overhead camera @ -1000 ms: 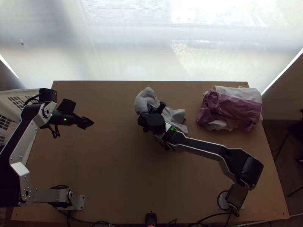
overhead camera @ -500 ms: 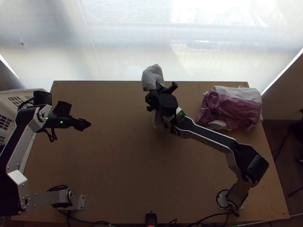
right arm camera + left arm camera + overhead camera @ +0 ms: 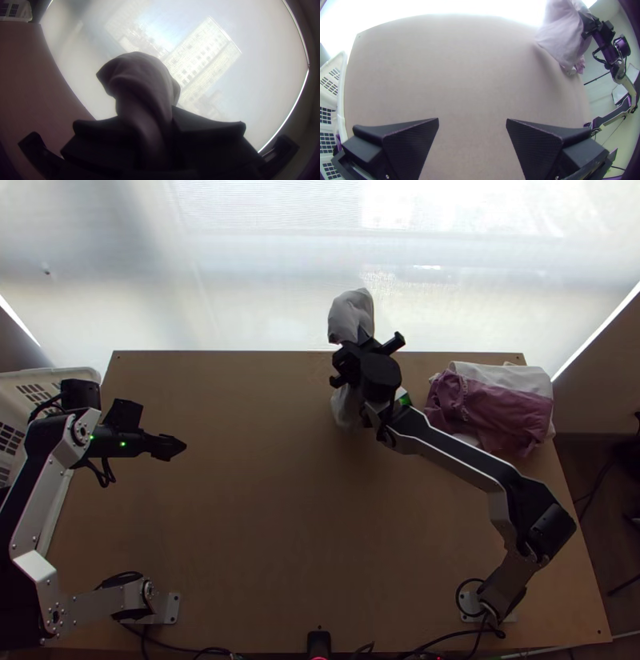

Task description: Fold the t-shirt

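Shirt: the grey-white cloth [image 3: 350,318] is bunched in the right gripper [image 3: 364,342], at the table's far edge and right of its middle.
Long axis: in the top view, roughly along the table's depth, from a rounded lump beyond the far edge to a narrower part below the gripper, on the near side.
Upper end: the right wrist view shows a thick, twisted fold standing out past the fingers, its rounded top bent over to one side.
Lower end: in the left wrist view the cloth hangs at a slant, narrowing downward; it seems to end close to the wood, though I can't tell whether it touches.
Right gripper: clenched on the shirt, a fold of it pinched between the two fingers; the arm reaches from the lower right of the top view.
Left gripper [image 3: 174,446]: released, its fingers spread wide with bare table between them in its wrist view; over the left part of the table, well apart from the shirt.
Pile [image 3: 504,416]: pink cloth over white, folded and rumpled, at the far right corner.
Basket [image 3: 50,374]: white, slotted, beside the table's left edge.
Table [image 3: 256,524]: light wood.
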Tool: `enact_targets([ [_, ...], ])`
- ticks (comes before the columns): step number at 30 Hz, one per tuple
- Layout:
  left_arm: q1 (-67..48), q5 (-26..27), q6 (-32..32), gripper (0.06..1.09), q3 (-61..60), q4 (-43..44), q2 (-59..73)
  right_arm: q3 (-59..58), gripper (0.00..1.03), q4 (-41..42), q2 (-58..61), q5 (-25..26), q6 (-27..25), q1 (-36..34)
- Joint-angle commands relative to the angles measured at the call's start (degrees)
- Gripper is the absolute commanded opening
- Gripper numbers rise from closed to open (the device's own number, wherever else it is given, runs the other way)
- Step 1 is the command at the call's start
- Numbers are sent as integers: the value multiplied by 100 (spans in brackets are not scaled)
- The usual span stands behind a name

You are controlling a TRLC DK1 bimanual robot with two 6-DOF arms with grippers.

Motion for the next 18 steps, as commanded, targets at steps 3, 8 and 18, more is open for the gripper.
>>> enact_targets([
  [3, 190, 0, 34, 104, -184, -9, -213, 4, 3, 103, -9, 52, 47, -404],
  [8, 181, 0, -10, 104, -290, 0, -274, 39, 3, 112, -9, 61, 64, -563],
  [18, 181, 0, -28, 104, -290, -9, -362, -172, 3, 209, -194, 70, 64, -844],
])
